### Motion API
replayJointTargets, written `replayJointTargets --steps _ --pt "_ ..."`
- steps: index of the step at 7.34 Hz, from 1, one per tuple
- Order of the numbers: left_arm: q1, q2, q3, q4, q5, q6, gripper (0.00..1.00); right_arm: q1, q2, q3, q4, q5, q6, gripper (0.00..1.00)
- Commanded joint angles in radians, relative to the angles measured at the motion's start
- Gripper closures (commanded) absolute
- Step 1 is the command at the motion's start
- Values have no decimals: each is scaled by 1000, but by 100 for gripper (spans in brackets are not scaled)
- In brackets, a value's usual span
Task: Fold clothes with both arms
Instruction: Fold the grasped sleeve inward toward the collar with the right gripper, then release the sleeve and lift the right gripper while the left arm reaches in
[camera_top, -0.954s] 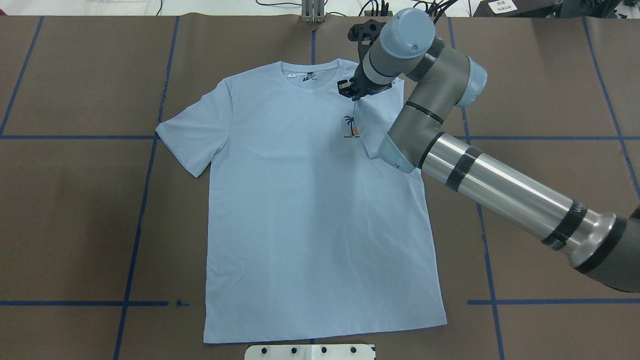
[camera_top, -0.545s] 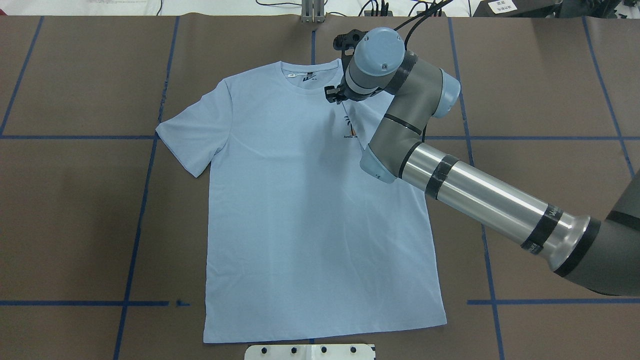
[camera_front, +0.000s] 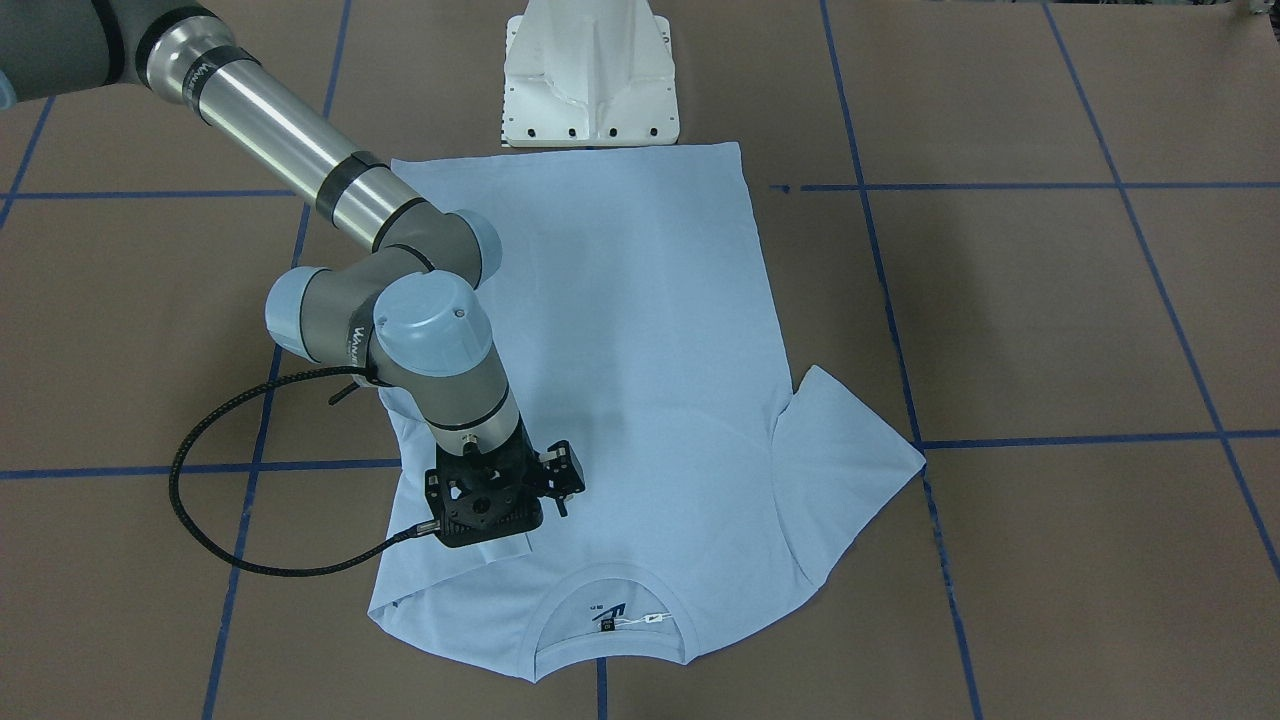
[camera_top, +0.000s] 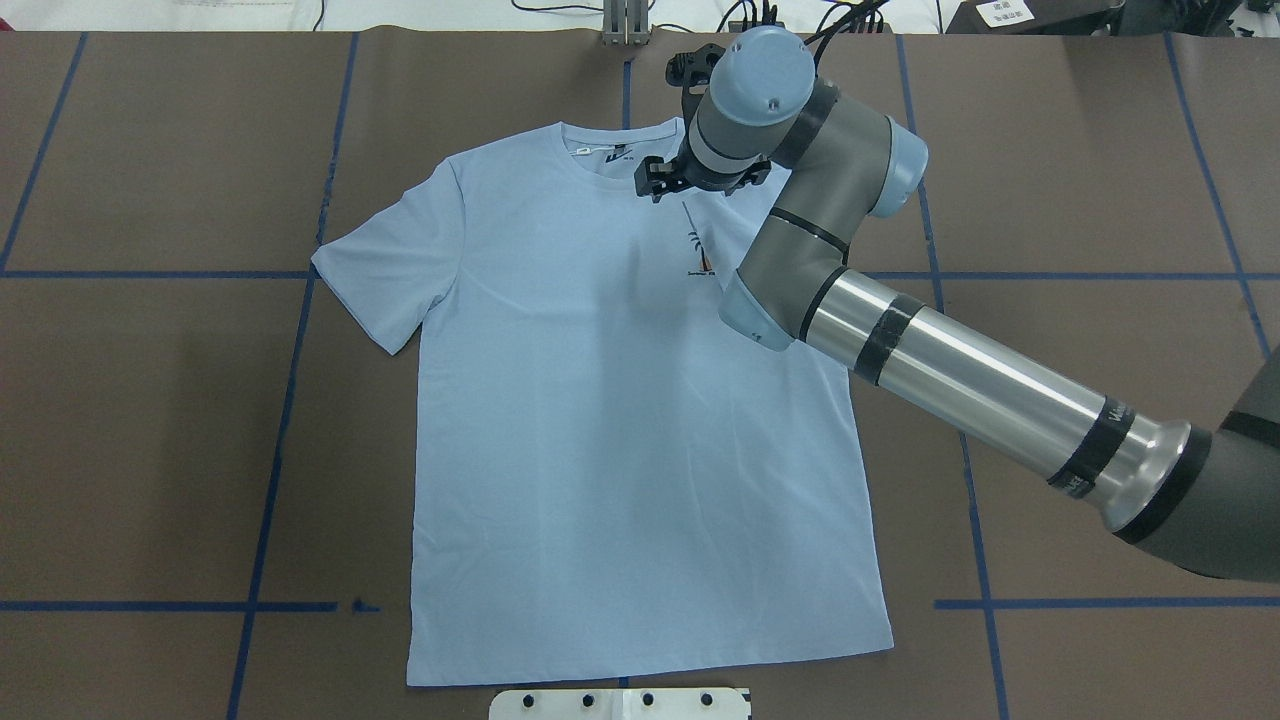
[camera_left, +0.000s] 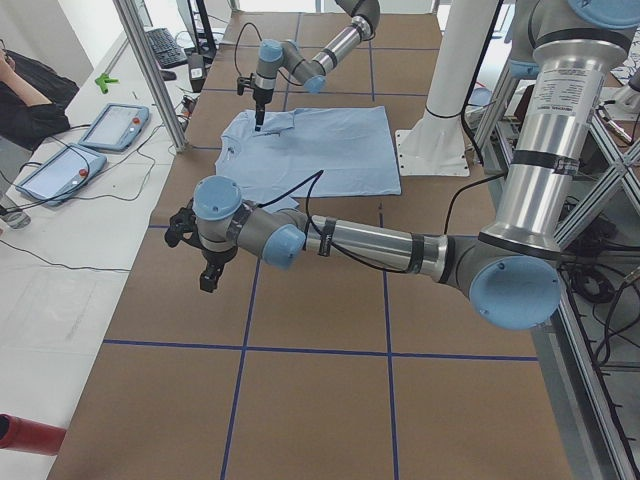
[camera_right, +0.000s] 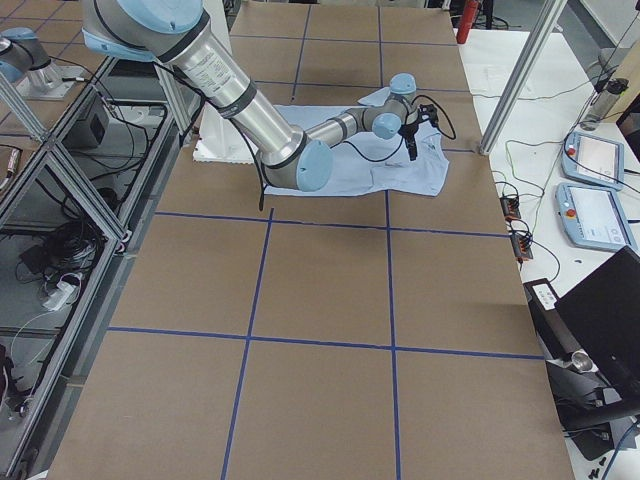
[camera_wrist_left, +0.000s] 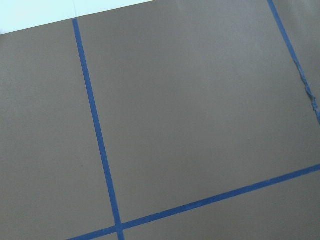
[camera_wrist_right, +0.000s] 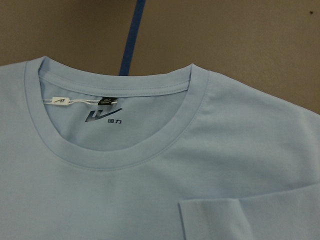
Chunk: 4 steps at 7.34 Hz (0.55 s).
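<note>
**Right claw working beside the collar as shirt fold is getting under way**

A pale blue T-shirt (camera_top: 620, 450) is lying face up on the brown bench (camera_top: 150, 400). Its long axis is running straight away from the robot, with the collar (camera_wrist_right: 150, 155) at the far end. The right claw (camera_top: 700, 183) is pointing down at the cloth just beside the collar, on the robot's right of it. Its wrist is hiding the fingertips, so whether it is standing wide cannot be told, but it is not pinching fabric.

The sleeve (camera_wrist_right: 215, 220) on that side of the collar is lying doubled inward over the chest, its hemmed edge making a crisp step. It is crowding the small palm print (camera_top: 697, 252). The opposite sleeve (camera_front: 850, 470) is spreading flat, well out from the collar.

The left claw (camera_left: 205, 268) is hanging over bare bench crossed by blue tape (camera_wrist_left: 95, 125), well apart from the collar. Its opening cannot be judged either.

The right arm is much the nearer, so any next pull looks likely to be running across the long axis from its side. The knit is looking thin, soft and matte, the ribbed collar thicker, with a white label (camera_wrist_right: 60, 101) tucked inside. The cloth is likely to be sliding easily and creasing.
</note>
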Motion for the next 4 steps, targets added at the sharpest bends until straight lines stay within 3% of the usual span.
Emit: replayJointTargets --steps 1,3,4 --pt "162 -35 -29 -88 100 -300 0 58 -9 126 -191 148 0 0" --pt "312 -85 -30 -171 205 -573 0 101 -91 273 -328 191 -8 0" --pt "412 -123 -15 -179 312 -670 0 124 -131 345 -397 199 -16 0"
